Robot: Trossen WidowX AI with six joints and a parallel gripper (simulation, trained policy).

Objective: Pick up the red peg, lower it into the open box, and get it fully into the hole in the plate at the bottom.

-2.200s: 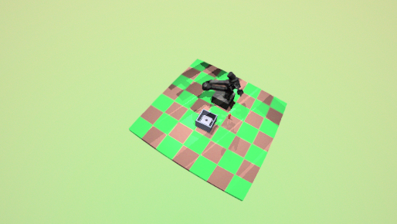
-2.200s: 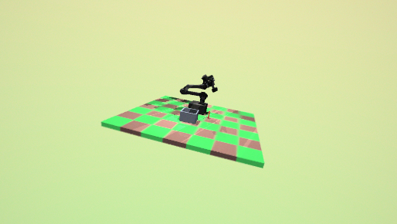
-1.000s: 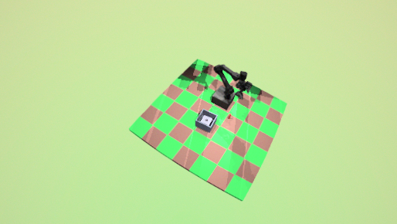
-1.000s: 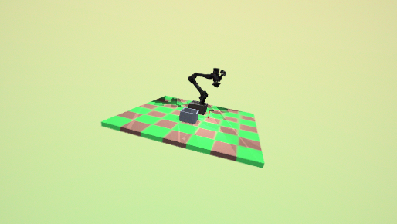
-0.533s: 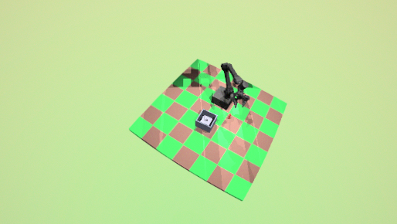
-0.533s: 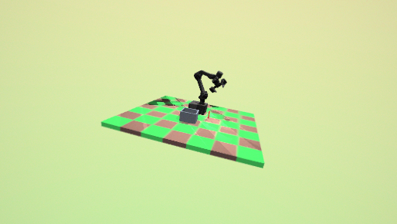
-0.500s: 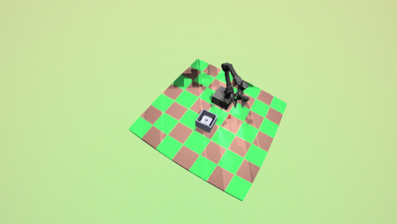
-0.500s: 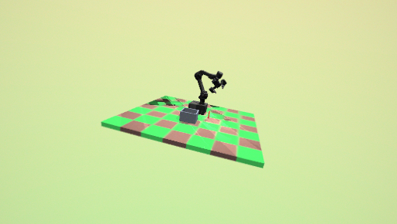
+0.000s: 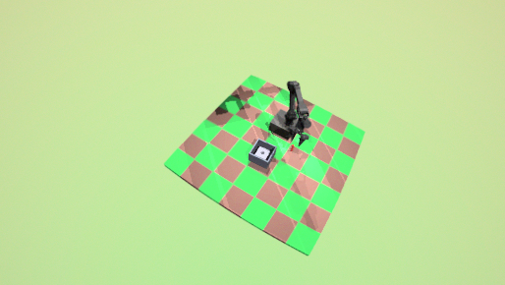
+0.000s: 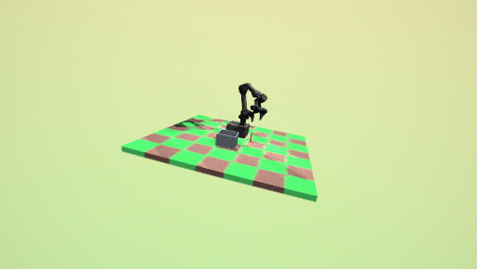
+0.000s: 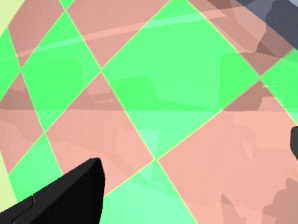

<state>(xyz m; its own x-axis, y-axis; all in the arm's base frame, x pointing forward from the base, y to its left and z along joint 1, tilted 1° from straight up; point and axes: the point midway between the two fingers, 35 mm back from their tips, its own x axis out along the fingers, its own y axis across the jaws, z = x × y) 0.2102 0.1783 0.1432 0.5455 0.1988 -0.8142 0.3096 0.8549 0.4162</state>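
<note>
The small red peg (image 9: 292, 147) (image 10: 251, 137) stands upright on the checkered board, beside the box; it does not show in the wrist view. The grey open box (image 9: 258, 161) (image 10: 226, 140) stands on the board, and its corner also shows at the top right of the wrist view (image 11: 286, 21). The white plate (image 9: 258, 153) with its dark hole lies at the bottom of the box. My gripper (image 9: 299, 140) (image 10: 258, 119) (image 11: 199, 153) is open and empty, pointing down above the board, a little higher than the peg and off to its side.
The green and brown checkered board (image 9: 250, 176) (image 10: 239, 172) (image 11: 175, 65) lies under everything. The arm's dark base (image 9: 281, 124) (image 10: 238, 128) stands behind the box and the peg. Arm shadows fall across the board.
</note>
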